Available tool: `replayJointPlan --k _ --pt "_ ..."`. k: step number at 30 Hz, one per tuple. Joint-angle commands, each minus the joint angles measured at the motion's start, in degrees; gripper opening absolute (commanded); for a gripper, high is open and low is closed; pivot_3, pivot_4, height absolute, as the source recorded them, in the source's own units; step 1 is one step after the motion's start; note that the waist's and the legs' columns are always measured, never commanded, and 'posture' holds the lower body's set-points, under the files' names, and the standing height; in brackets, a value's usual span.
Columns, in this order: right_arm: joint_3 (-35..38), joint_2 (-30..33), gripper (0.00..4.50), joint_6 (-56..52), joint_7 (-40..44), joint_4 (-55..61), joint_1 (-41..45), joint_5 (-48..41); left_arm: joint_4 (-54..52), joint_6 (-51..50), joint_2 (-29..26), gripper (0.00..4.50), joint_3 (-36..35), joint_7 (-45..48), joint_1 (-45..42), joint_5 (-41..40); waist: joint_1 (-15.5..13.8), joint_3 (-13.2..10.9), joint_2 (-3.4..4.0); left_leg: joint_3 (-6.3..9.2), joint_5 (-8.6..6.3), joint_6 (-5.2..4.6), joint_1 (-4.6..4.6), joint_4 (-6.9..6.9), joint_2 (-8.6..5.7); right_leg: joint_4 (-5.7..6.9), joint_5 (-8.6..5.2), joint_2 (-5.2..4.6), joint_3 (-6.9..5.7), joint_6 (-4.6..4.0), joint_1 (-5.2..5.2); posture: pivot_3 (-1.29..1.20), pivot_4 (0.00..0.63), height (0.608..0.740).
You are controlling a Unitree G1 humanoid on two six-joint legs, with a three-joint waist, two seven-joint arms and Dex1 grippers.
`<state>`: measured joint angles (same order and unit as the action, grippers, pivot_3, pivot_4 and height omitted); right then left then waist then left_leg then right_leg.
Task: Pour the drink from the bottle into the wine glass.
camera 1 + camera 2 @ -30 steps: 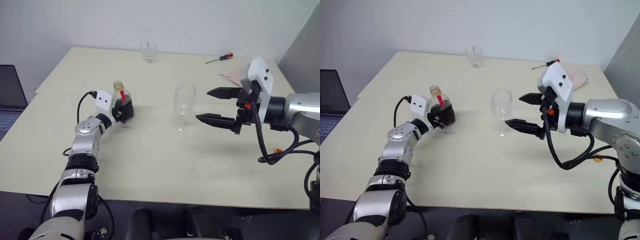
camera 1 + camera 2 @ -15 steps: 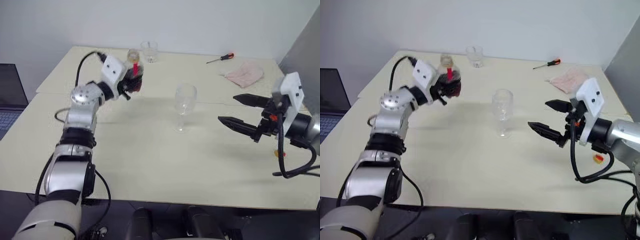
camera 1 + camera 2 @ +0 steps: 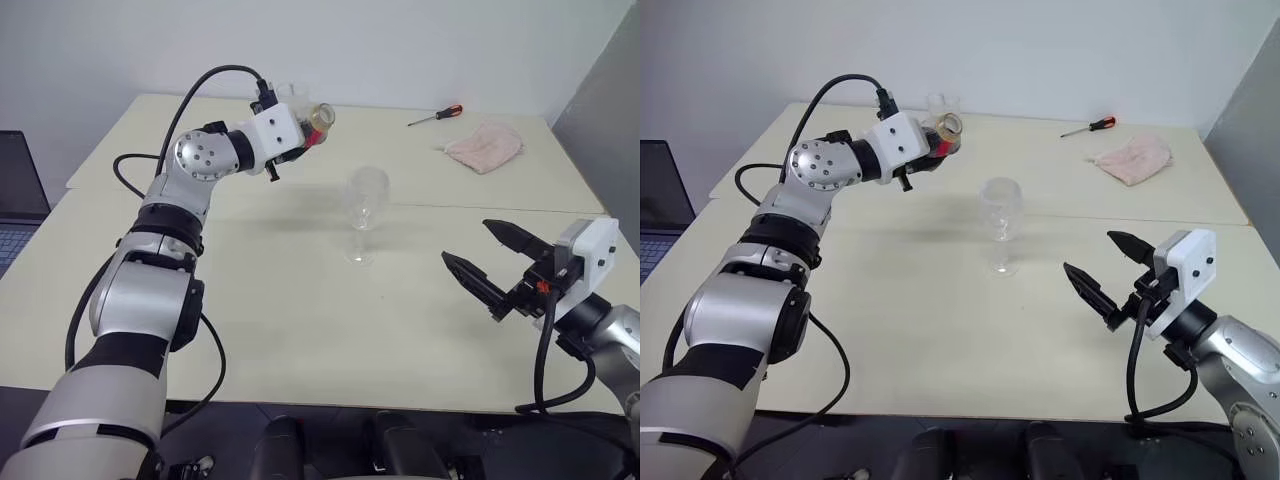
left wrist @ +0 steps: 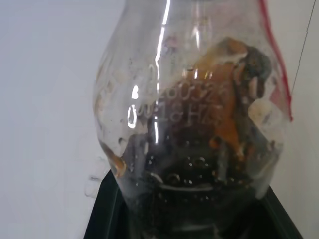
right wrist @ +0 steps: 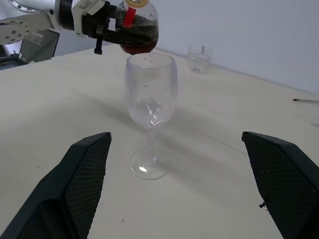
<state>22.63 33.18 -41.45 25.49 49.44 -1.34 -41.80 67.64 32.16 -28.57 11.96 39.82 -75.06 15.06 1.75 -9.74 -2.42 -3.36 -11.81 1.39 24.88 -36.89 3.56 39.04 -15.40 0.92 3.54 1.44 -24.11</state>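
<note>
The bottle is up in the air, tipped so its open, yellow-rimmed neck points toward the camera and a bit right, red label strip showing. The drink is dark brown, cola-ish, pooled in the squat round body. The wine glass stands upright mid-table, clear and empty, rounded bowl on a thin stem and flat foot. The bottle sits at about 10 o'clock from it, a short way off.

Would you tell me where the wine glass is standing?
The wine glass stands mid-table, between the raised bottle on its left and the open right gripper.
</note>
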Motion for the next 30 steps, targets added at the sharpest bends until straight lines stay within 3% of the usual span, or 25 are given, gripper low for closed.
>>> replayJointPlan --k 1,13,30 --pt "1.41 -0.45 4.50 2.05 -2.52 3.97 -0.48 -1.18 0.58 3.57 0.70 1.24 0.18 -2.44 -3.97 1.26 -0.04 0.00 0.00 0.00 0.00 0.00 0.00 -0.01 0.00 0.00 0.00 0.00 0.00 0.01 0.01 0.00 0.150 0.740" --pt "-2.41 1.61 4.50 4.60 -4.54 10.37 -7.34 0.03 4.12 8.42 2.89 1.24 4.28 -8.02 -6.84 7.89 -0.02 0.00 -0.01 0.03 0.00 0.00 -0.01 0.00 0.00 0.01 0.00 0.01 -0.01 0.02 0.01 0.00 0.150 0.740" --pt "-4.25 4.18 4.50 6.38 -5.29 8.80 -6.25 0.14 4.95 12.20 1.53 1.16 10.54 -16.55 -8.00 17.34 -0.09 0.00 -0.01 0.03 0.00 0.01 -0.01 -0.02 -0.02 0.03 0.00 0.01 0.00 0.02 0.02 0.00 0.150 0.740"
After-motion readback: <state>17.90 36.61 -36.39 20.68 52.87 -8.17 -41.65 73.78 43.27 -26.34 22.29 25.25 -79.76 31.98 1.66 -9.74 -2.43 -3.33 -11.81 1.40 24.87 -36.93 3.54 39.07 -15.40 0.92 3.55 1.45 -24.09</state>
